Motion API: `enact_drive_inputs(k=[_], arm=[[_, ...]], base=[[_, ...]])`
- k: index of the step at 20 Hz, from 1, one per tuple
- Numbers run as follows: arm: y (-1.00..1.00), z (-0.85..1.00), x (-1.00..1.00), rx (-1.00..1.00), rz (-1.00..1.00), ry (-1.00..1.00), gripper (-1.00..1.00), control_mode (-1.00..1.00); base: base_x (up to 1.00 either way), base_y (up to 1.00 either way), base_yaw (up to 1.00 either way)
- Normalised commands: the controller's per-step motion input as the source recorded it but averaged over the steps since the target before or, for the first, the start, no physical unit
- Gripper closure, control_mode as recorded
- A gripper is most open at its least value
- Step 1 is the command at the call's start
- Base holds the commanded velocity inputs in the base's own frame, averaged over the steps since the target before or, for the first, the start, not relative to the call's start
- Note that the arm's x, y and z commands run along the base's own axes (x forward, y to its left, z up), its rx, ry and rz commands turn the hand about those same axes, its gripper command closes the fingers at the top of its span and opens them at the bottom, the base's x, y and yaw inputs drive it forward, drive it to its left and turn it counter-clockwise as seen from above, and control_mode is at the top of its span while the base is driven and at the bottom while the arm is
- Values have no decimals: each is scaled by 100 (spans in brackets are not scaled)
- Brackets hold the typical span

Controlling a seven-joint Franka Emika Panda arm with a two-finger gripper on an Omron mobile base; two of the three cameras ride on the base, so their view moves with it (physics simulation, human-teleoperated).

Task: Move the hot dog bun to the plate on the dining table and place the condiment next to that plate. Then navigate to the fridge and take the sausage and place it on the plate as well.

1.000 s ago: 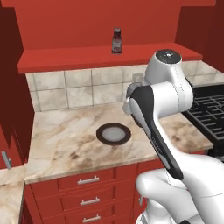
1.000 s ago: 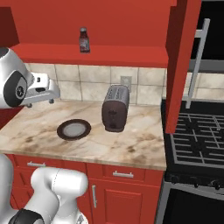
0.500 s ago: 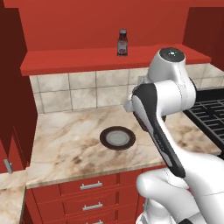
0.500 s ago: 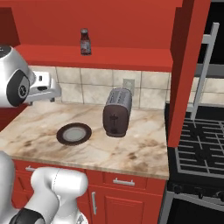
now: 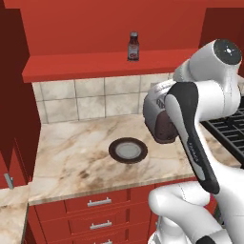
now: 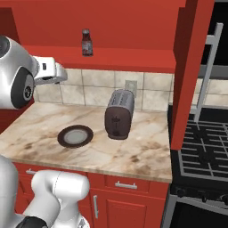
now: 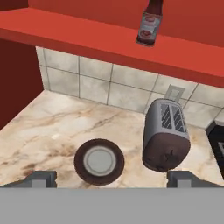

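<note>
1. Sauce bottle upright on the red shelf above the tiled wall, dark cap up, pale label to the front; in the hand view at about 1 o'clock, near the top edge.
2. Nothing touching the bottle; free shelf on both sides of it, so room for a finger on each side.
3. Below the shelf, on the marbled counter: small dish with dark brown rim at about 7 o'clock from the bottle, grey toaster at about 5 o'clock in the right base view.
4. Gripper low in the hand view, well apart from the bottle, fingertips spread wide at the two bottom corners, nothing between them.
5. Step in hand, as a judgement: reaching up for the bottle.
6. To do it well: raise the hand to shelf height first, then approach level from the front, aiming at the body of the bottle under the cap.
7. Keep the fingers wide until the bottle stands between them, then close gently; a push from one side could tip it.
8. Lift straight up a little before pulling back, to clear the shelf edge and pass over the toaster.
</note>
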Motion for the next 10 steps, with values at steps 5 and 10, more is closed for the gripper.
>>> enact_drive_inputs(k=[5,10], arm=[[-21,88,36,8,0,-16,-100,-100],[0,63,73,7,0,-3,-100,-100]], base=[[0,0,0],[0,0,0]])
